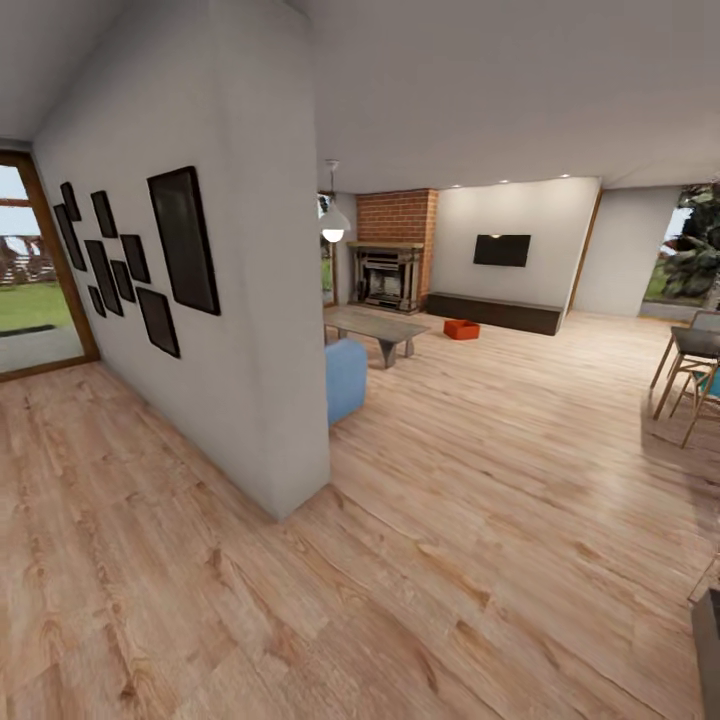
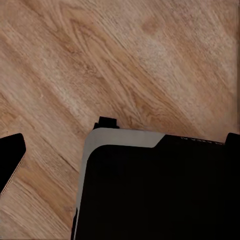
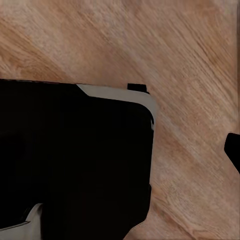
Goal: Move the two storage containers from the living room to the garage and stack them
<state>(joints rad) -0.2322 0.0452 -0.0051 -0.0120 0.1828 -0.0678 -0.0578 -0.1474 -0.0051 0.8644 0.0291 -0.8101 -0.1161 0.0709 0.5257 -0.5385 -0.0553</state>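
I am steering toward the orange container (image 1: 461, 329) beside the low cabinet (image 1: 494, 312); finger state: cannot tell.

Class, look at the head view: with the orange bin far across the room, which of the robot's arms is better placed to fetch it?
Neither yet. The orange-red storage container sits far off by the long dark cabinet; both wrist views face wood plank floor. It lies slightly right of centre, so perhaps the right.

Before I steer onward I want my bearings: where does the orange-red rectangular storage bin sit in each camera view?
Head view: orange-red rectangular storage bin far off, on the floor before the long dark low cabinet.
Left wrist view: not in it.
Right wrist view: not in it.
Shared landmark: light wood plank floor.
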